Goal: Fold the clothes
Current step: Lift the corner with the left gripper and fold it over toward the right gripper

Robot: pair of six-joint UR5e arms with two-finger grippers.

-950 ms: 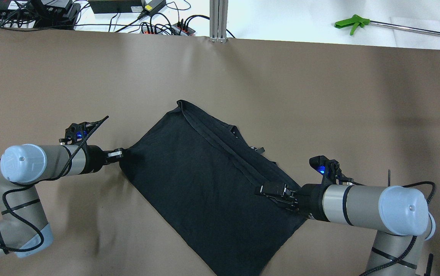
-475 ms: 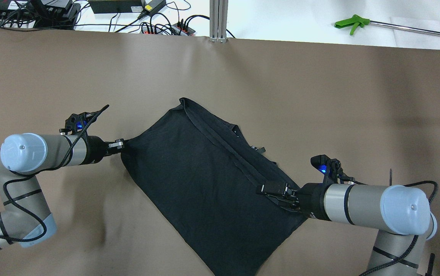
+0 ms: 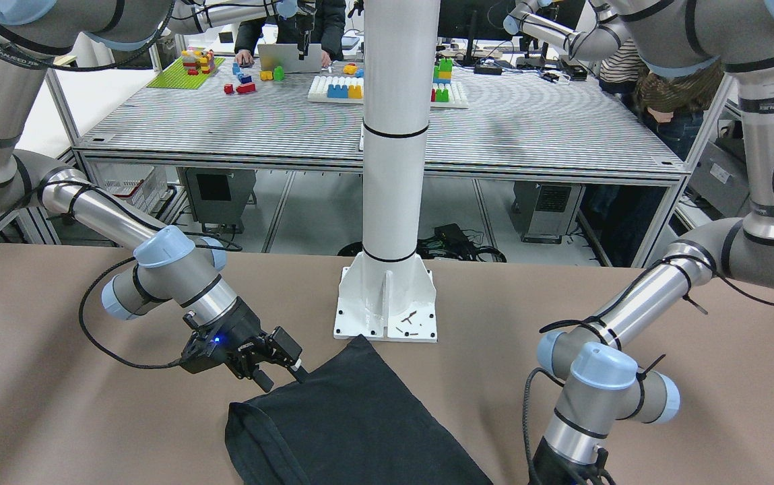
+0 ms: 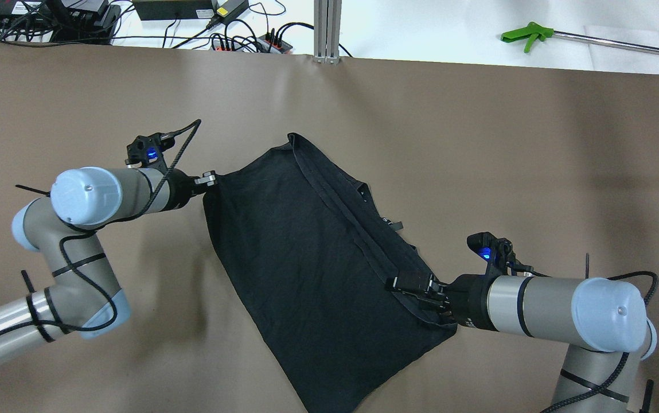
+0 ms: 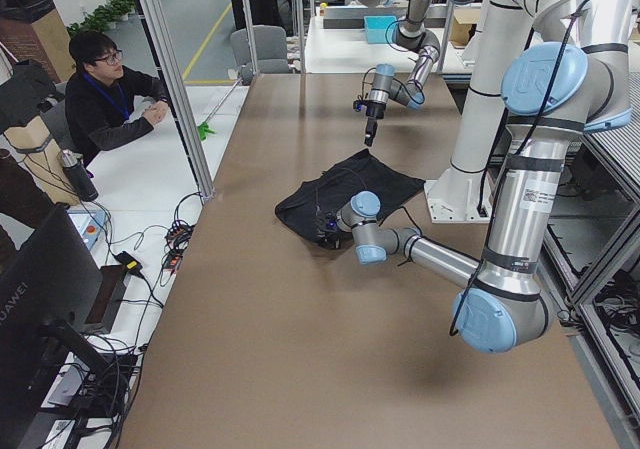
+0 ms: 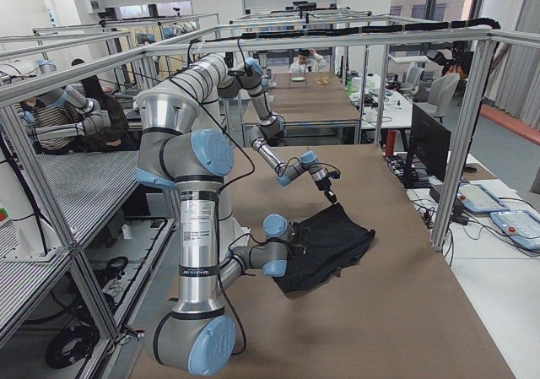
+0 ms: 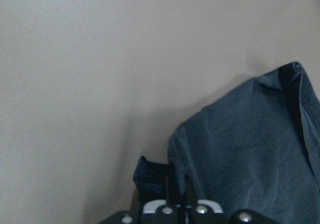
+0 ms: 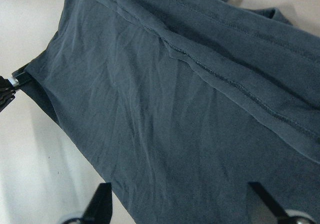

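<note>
While the left tool point(image 4: 212, 178) clenches a corner of the black garment point(image 4: 306, 258) in the middle of the surface point(image 4: 507, 143), the right tool point(image 4: 401, 284) sits open over its opposite edge. The corner is probably best carried across low, with the cloth kept taut.

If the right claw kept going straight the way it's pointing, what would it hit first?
Most likely the black garment: it fills the wrist view ahead of the open right claw. How close it lies is unclear.

Even ceiling light keeps the exterior views bright and sharp, with soft shadows on the surface point(image 4: 478, 143). Wrist views are dim and bluish, the clothes point(image 7: 250, 149) slightly blurred.
</note>
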